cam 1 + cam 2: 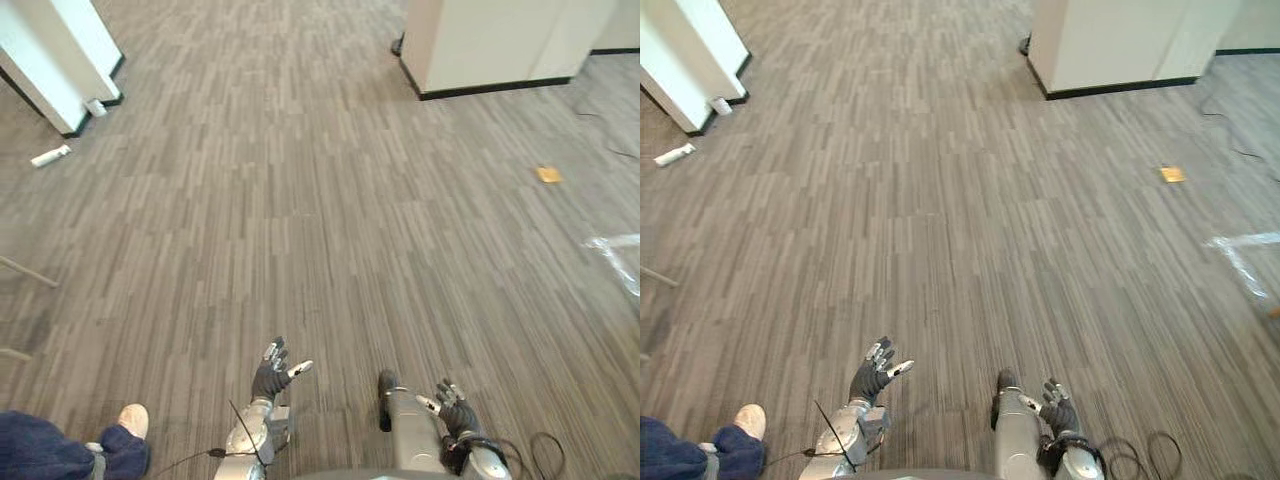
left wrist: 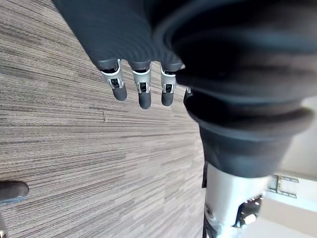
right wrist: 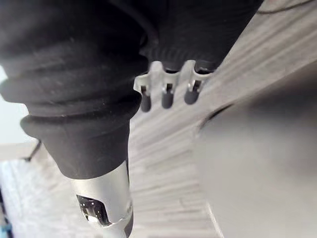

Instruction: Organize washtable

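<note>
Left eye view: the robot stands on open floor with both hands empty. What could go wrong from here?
1. A person's shoe is on the floor near the robot's left side, not far from the open left hand; a step or arm swing that way might hit the person.
2. A clear plastic sheet lies on the floor to the right; walking over it might cause a slip.

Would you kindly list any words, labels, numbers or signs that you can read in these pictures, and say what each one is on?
No text can be read here.
small yellow patch: too small to show any marks.
long white object: too small to show any print.
white column: plain face, no sign or label.
</note>
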